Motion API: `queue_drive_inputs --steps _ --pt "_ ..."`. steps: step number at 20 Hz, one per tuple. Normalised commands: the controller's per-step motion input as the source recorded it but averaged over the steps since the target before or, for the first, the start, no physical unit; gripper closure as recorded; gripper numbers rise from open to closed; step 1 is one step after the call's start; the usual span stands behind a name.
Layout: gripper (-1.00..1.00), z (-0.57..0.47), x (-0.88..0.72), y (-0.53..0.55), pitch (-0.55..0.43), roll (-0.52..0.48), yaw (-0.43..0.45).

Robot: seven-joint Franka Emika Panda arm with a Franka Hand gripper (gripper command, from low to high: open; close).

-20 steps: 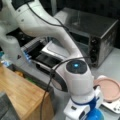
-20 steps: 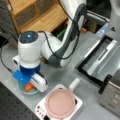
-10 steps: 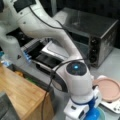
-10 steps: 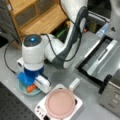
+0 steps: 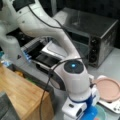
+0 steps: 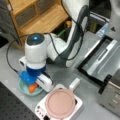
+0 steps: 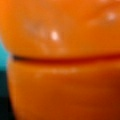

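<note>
My gripper (image 6: 30, 83) reaches down into a teal bowl (image 6: 23, 91) at a front view's lower left, its fingers hidden under the blue and white hand. An orange object (image 6: 32, 87) lies in the bowl right at the gripper. That orange object (image 7: 65, 60) fills the wrist view, crossed by a dark groove, with a sliver of teal at its left edge. In a front view, the hand sits over the bowl (image 5: 101, 115) at the bottom right, and the orange object is hidden there.
A pink round plate (image 6: 60, 103) rests on a white scale-like base (image 6: 77, 110) just right of the bowl; the plate (image 5: 108, 88) shows in both front views. A toaster oven (image 5: 100, 37), a black tray (image 6: 100, 60) and a wooden shelf (image 6: 37, 15) stand around.
The hand has shifted a little to the right over the bowl in a front view. The plate and bowl have not moved.
</note>
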Motion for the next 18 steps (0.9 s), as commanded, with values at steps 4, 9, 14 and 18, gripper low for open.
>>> queue_drive_inputs --steps 4,9,14,18 --pt "1.00 -0.10 0.34 -0.07 0.155 -0.073 0.080" --pt "1.00 0.32 0.32 -0.07 0.232 -0.070 0.085" --pt "1.00 0.59 0.26 0.00 0.302 -0.067 0.074" --pt "1.00 0.53 0.24 0.04 0.336 -0.080 0.061"
